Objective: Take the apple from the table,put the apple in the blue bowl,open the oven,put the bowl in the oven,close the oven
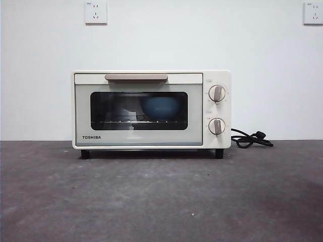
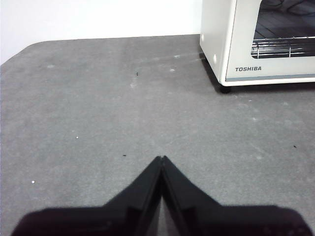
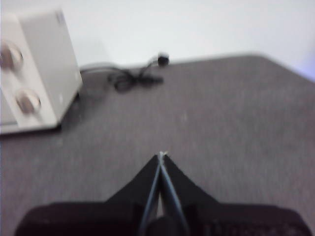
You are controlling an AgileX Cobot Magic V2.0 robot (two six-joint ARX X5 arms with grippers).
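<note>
Evidently the task is sitting at or very near its end. In the front view the oven is standing on the worktop with its door shut, the beige handle lying flush along the top, and the blue bowl is showing through the dark glass, resting on the wire rack inside toward the knob side. The apple is not showing anywhere on the worktop; it is presumably sitting in the bowl, though the glass is too dark to confirm that. Judging from this, nothing of the listed steps is left to do.

Both arms are hanging back from the oven. The left gripper is pointing over bare worktop with its fingers pressed together and holding nothing, the oven's front corner standing well apart from it. The right gripper is likewise showing its fingers closed and empty in a blurred picture, with the oven's knob end and the black cord lying well away. The bowl is thus lying behind the closed door, out of reach of either pair of fingers.
</note>
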